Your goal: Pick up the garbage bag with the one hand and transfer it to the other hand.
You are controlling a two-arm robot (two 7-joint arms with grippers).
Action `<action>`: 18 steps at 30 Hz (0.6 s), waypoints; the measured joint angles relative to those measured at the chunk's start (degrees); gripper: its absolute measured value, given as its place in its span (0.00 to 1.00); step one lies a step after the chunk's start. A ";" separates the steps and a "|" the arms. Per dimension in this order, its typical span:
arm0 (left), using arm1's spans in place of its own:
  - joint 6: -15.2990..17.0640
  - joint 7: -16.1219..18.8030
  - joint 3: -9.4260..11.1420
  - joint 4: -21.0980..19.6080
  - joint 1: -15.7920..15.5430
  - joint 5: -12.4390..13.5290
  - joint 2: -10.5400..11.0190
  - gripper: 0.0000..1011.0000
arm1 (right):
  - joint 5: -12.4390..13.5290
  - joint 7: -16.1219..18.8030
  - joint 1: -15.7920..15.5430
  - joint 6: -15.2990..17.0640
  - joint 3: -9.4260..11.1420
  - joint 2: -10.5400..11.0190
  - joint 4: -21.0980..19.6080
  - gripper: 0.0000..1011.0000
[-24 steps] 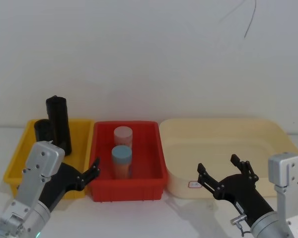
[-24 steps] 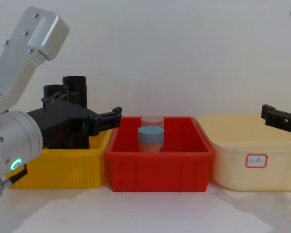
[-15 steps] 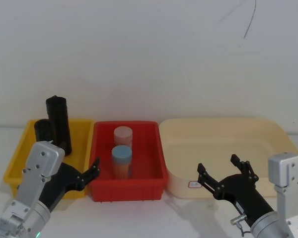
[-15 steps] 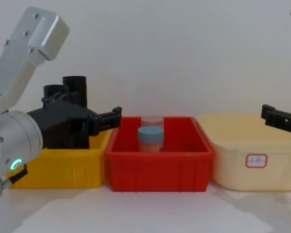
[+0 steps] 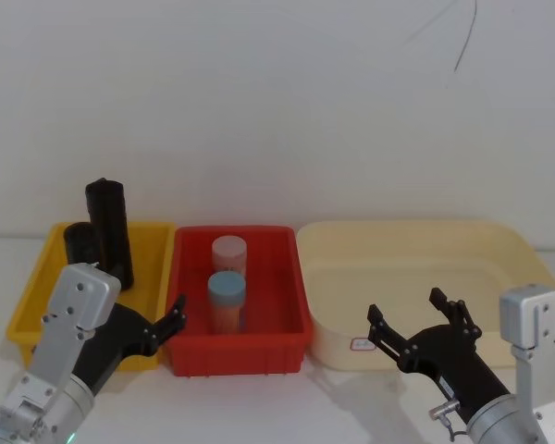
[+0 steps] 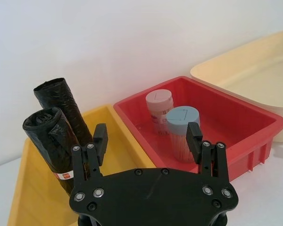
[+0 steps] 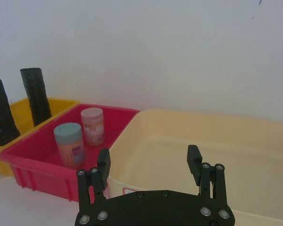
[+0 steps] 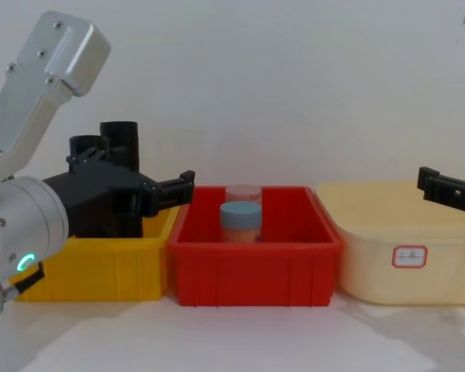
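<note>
Left arm (image 8: 23, 225): silver and thick, green ring (image 8: 23, 263) lit, comes in from the lower left and points forward.
Left gripper (image 6: 146, 134): 2 black fingers wide apart, empty.
Right arm (image 5: 499, 416): silver, low at the right side, points forward.
Right gripper (image 5: 405, 308): 2 black fingers spread apart, empty.

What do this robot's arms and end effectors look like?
The left end effector and right end effector are black, each with two long fingers on a plate with silver screws. The left arm is a thick silver cylinder with a glowing green ring and a boxy silver housing. The right arm is silver, with a grey cable at its wrist.
</note>
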 joint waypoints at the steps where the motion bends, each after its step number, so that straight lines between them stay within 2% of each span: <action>1: 0.00 -0.02 -0.01 0.00 0.00 0.00 0.00 0.99 | 0.00 0.00 0.00 0.00 0.00 0.00 0.00 0.99; 7: -0.07 -0.50 -0.28 -0.10 0.23 -0.08 0.34 0.99 | 0.00 0.00 0.00 0.00 0.00 0.00 0.00 0.99; 18: -0.75 -2.02 -2.35 -0.43 1.95 -1.04 2.52 0.99 | 0.00 0.00 0.00 0.00 0.00 0.00 0.00 0.99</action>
